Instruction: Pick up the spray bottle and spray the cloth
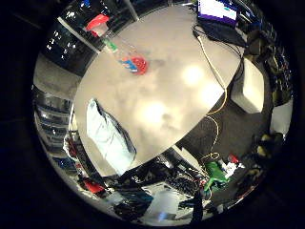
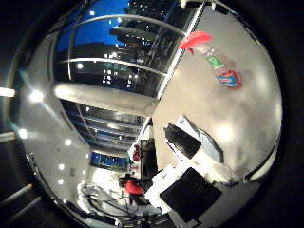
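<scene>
The spray bottle [image 1: 119,50] has a red trigger head, a clear body and a red and blue label. It is on the pale table [image 1: 181,86], near the far edge; I cannot tell whether it stands or lies. The right thumb side palm view also shows the bottle [image 2: 215,61]. The cloth [image 1: 108,136] is white and pale blue, folded, and lies at the table's near edge; it also shows in the right thumb side palm view [image 2: 199,142]. My hand is high above the table, well away from bottle and cloth.
An open laptop [image 1: 217,11] stands at the table's far side. A white boxy seat [image 1: 250,84] stands beside the table. A green object [image 1: 217,172] lies on the floor among clutter. Large windows [image 2: 123,47] rise past the table.
</scene>
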